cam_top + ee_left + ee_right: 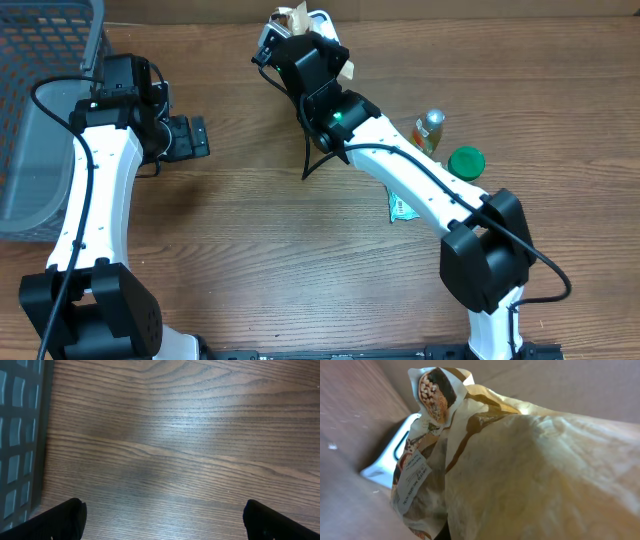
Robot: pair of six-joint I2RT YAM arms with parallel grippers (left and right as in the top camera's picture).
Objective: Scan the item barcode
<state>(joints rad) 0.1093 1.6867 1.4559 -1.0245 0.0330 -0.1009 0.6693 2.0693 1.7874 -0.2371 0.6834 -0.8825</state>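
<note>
The item is a tan and brown snack bag [295, 17], held up at the far middle of the table. My right gripper [303, 42] is shut on the bag. In the right wrist view the bag [530, 470] fills the frame and hides the fingers. A white printed label [412, 477] shows on its left side. Just behind the bag stands a white scanner [395, 455], also visible from above as the scanner [320, 18]. My left gripper [190, 137] hangs open over bare wood at the left. Only its dark fingertips [67, 517] show, wide apart, with nothing between them.
A grey mesh basket [40, 110] stands at the far left, its wall beside the left gripper [161, 520]. At the right lie a small bottle [429, 130], a green lid [466, 161] and a green-white packet [400, 207].
</note>
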